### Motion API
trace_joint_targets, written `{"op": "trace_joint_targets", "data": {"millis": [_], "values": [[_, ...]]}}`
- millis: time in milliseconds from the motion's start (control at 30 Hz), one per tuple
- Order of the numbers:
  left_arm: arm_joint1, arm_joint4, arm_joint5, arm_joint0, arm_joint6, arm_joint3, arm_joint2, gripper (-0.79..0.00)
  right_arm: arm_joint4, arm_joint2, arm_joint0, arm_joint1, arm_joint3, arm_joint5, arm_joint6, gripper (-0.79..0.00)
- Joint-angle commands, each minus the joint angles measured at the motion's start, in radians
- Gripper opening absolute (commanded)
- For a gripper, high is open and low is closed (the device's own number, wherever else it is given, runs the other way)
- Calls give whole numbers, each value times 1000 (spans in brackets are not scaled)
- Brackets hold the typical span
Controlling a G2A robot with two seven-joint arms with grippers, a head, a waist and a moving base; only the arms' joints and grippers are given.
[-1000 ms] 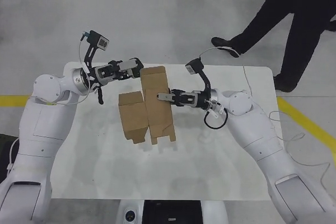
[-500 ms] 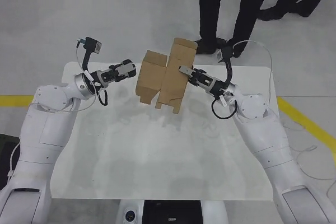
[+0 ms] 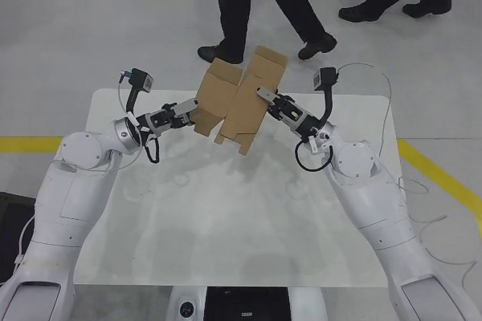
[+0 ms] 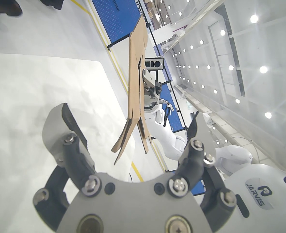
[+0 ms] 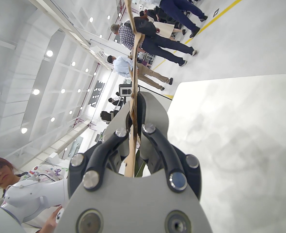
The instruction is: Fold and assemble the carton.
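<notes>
Where the carton hangs: up off the table, folks. The carton [image 3: 237,100] is in the air at 12 o'clock, over the far edge of the table [image 3: 225,241]. It is flat and tilted, its long side running from 1 o'clock down to 7.
Right gripper: the right gripper [image 5: 134,103] comes in from the carton's 3 o'clock side and is clamped tight on the cardboard edge, the sheet pinched between both jaws. It alone carries the load.
Why held so: lifting it clear, I'd say, gives the flat sleeve room to be pulled open into a box. On the tabletop the panels would have nowhere to swing.
Left gripper: the left gripper [image 3: 190,110] sits at the carton's 9 o'clock, spread wide, nothing in it. From its own wrist the cardboard stands ahead of the jaws, apart from them. From above it is just beside the nearest panel, and whether it touches I can't tell.
Flaps: the bottom flaps [image 4: 131,137] splay loose at the lower end.
Around: white tabletop below, and a yellow floor line [image 3: 8,144] at 9 o'clock beyond the table.
In the way: nothing between the open jaws and the near panel. Those dangling flaps look the likeliest snag.
</notes>
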Motion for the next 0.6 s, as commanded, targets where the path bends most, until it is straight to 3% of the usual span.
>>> {"op": "trace_joint_targets", "data": {"millis": [0,33,533,567], "values": [[0,-12,3,4,-7,-2,-1,-714,-2,-2,-2,-2,-3,1,-8,-785],[0,-15,6,5,-9,-2,-2,-785,-2,-2,-3,-3,-4,0,-11,-785],[0,-22,38,11,-9,-11,-3,-785,-4,22,-14,-6,-6,-4,-2,-785],[0,-21,42,11,-7,-12,-3,-785,-3,24,-16,-6,-6,-4,-1,-686]]}}
